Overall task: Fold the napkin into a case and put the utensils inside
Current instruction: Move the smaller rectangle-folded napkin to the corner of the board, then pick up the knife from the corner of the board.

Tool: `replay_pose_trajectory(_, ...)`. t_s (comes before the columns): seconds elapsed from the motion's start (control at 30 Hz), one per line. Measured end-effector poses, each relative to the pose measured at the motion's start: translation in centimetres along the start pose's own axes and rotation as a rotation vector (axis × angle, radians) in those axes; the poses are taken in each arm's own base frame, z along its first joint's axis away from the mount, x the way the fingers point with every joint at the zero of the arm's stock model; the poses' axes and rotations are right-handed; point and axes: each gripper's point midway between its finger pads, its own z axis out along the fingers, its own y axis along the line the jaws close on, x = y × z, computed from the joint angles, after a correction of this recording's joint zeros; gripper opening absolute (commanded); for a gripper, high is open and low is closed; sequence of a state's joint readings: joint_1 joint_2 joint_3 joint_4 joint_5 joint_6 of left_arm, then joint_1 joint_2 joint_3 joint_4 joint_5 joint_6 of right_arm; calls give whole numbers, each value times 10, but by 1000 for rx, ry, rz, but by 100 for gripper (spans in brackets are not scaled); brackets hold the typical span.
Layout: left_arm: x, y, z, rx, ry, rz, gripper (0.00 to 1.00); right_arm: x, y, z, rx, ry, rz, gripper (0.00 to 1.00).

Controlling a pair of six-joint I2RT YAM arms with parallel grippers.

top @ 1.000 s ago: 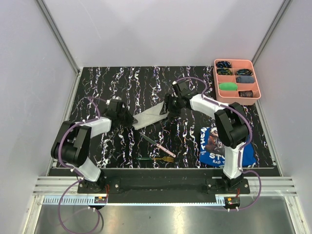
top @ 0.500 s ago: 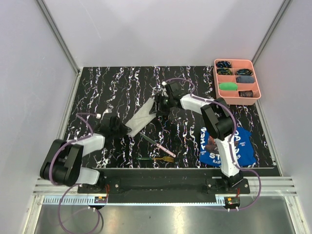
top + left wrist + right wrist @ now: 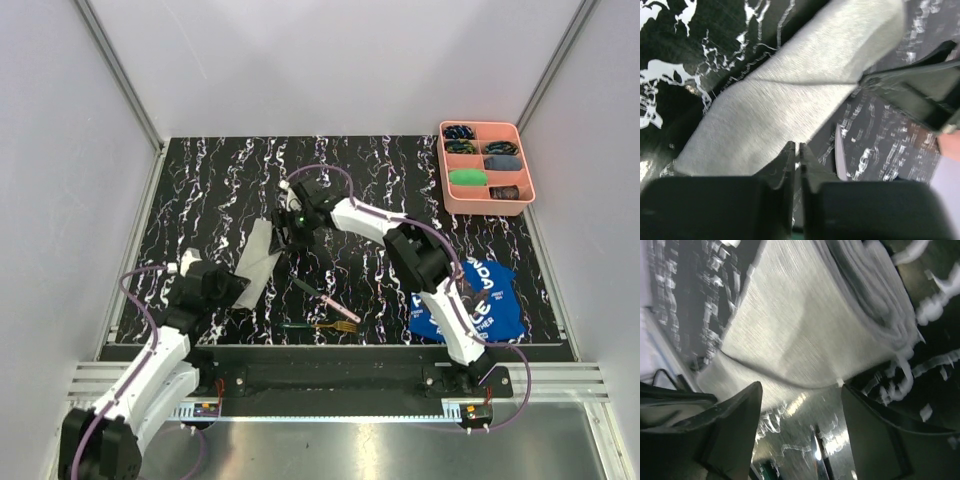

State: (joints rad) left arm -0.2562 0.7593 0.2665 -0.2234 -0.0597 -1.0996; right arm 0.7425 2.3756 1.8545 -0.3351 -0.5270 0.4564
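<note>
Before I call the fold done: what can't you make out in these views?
- Whether the left pincer holds the napkin: left wrist view, its own fingers cover the cloth's edge.
- Napkin's fold layers: right wrist view, motion blur.
- Part of the napkin's left edge: top view, under the left pincer.
- Pink tray contents: top view, too small.

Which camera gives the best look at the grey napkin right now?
The top external view: the napkin shows nearly whole, as a narrow folded strip. The left wrist view shows most of its cloth close up, the right one only blurred parts.
</note>
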Motion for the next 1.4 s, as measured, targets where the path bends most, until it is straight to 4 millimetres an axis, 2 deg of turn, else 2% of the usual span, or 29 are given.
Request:
replay_pose_trajectory(0.13, -4, -13, -21, 92, -23, 22, 32, 11, -15, -27, 143, 45, -29, 83)
replay_pose_trajectory(0.2, -6, -23, -32, 155, -35, 45, 38, 13, -21, -53, 228, 55, -69, 83)
replay_pose_trajectory(0.27, -8, -31, -42, 198, -38, 74, 39, 18, -22, -80, 284, 60, -108, 82)
replay_pose_trajectory(0.3, -10, -39, -49, 224, -37, 96, 41, 25, -21, -99, 313, 75, -128, 80)
replay_pose_trajectory(0.4, -12, -62, -62, 274, -2, 156, 44, 52, -19, -134, 363, 115, -164, 74)
replay_pose_trajectory(0.5, -7, -83, -67, 317, 70, 210, 45, 90, -24, -152, 397, 193, -170, 70)
replay_pose_trajectory(0.57, 0, -87, -65, 336, 121, 236, 46, 110, -28, -150, 408, 248, -170, 69)
replay_pose_trajectory(0.7, 15, -84, -65, 352, 198, 255, 48, 146, -34, -140, 439, 345, -187, 65)
replay_pose_trajectory(0.83, 22, -84, -68, 372, 233, 260, 49, 162, -34, -125, 463, 390, -228, 59)
replay_pose_trajectory(0.97, 24, -84, -70, 382, 239, 261, 50, 166, -44, -115, 501, 407, -235, 52)
replay_pose_trajectory(1.03, 24, -85, -70, 385, 239, 262, 50, 166, -51, -110, 523, 415, -235, 52)
replay_pose_trajectory(1.17, 24, -83, -70, 376, 241, 257, 51, 161, -51, -105, 529, 407, -243, 49)
replay_pose_trajectory(1.27, 23, -73, -64, 315, 239, 238, 50, 158, -50, -102, 531, 402, -254, 42)
replay_pose_trajectory(1.3, 24, -68, -62, 285, 242, 230, 50, 157, -49, -101, 529, 399, -257, 35)
replay_pose_trajectory(1.4, 21, -51, -54, 163, 243, 202, 50, 156, -50, -99, 536, 391, -260, 25)
